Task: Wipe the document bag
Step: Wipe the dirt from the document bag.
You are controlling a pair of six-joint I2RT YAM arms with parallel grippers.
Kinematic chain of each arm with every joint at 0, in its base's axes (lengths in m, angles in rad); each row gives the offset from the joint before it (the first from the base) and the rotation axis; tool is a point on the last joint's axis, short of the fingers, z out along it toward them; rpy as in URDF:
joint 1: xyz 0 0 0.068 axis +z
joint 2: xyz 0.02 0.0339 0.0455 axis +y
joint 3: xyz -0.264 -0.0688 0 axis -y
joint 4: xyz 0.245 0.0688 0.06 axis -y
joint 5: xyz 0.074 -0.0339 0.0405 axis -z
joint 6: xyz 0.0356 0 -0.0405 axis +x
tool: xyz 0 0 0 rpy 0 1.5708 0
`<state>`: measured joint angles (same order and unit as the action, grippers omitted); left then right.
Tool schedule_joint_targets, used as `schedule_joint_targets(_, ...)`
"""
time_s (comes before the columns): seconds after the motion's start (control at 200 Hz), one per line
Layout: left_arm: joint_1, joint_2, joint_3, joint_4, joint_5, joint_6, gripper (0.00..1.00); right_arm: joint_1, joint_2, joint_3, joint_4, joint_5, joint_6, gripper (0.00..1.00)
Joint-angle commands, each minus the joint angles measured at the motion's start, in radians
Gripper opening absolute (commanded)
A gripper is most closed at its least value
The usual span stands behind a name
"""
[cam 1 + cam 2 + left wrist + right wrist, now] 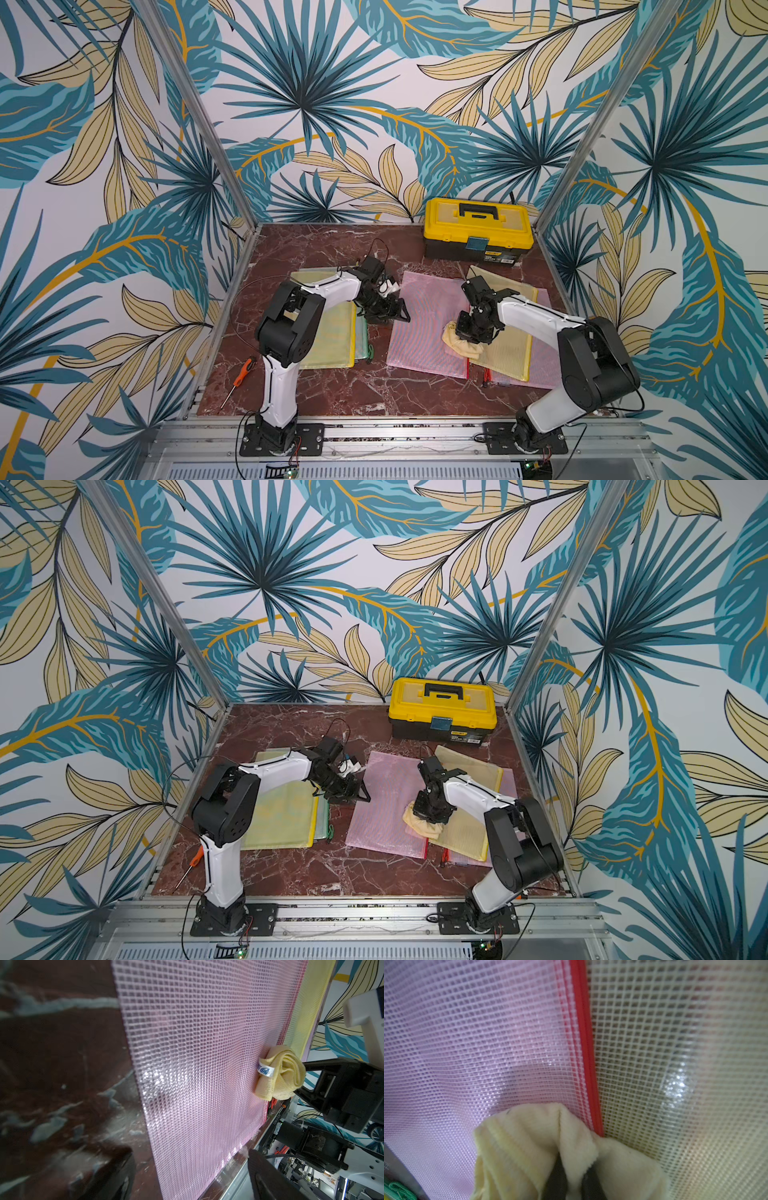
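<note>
Document bag [428, 324], pink mesh, flat on the marbled table [332, 390], between the two claws. Right claw [473, 332] pinching a cream cloth [459, 347]. Cloth resting on the bag's red zip [583, 1043] edge and partly on a yellow bag [509, 353] beneath that claw. Left claw [390, 316] spread wide, nothing between the fingers, low beside the bag's opposite edge; contact with the bag impossible to tell.

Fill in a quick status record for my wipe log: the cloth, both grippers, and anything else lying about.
cloth: yellow, bunched, straddling the red zipper edge between pink bag and yellow bag
right gripper: shut on the cloth
left gripper: open, empty, by the pink bag's opposite edge
other items: toolbox at the back, screwdriver near the left arm's base
</note>
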<state>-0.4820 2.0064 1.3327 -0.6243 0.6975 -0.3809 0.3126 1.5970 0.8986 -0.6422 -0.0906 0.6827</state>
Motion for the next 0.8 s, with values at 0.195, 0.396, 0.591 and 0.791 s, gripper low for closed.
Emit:
schedule_joint_targets(0.195,-0.048,0.09,-0.031,0.001,0.084,0.031,0.84,0.002,0.012,-0.008,-0.024,-0.029,-0.019,0.0)
schedule_joint_targets(0.396,-0.066,0.074,-0.063,0.061,0.15,0.005,0.83,0.002,0.005,0.006,-0.036,-0.036,-0.022,0.0)
schedule_joint_targets(0.591,-0.037,0.028,-0.098,0.138,0.192,-0.054,0.81,0.003,0.012,0.0,-0.03,-0.044,-0.023,0.0)
schedule_joint_targets(0.791,-0.036,-0.007,-0.144,0.299,0.289,-0.158,0.81,0.003,0.017,-0.009,-0.016,-0.055,-0.021,0.0)
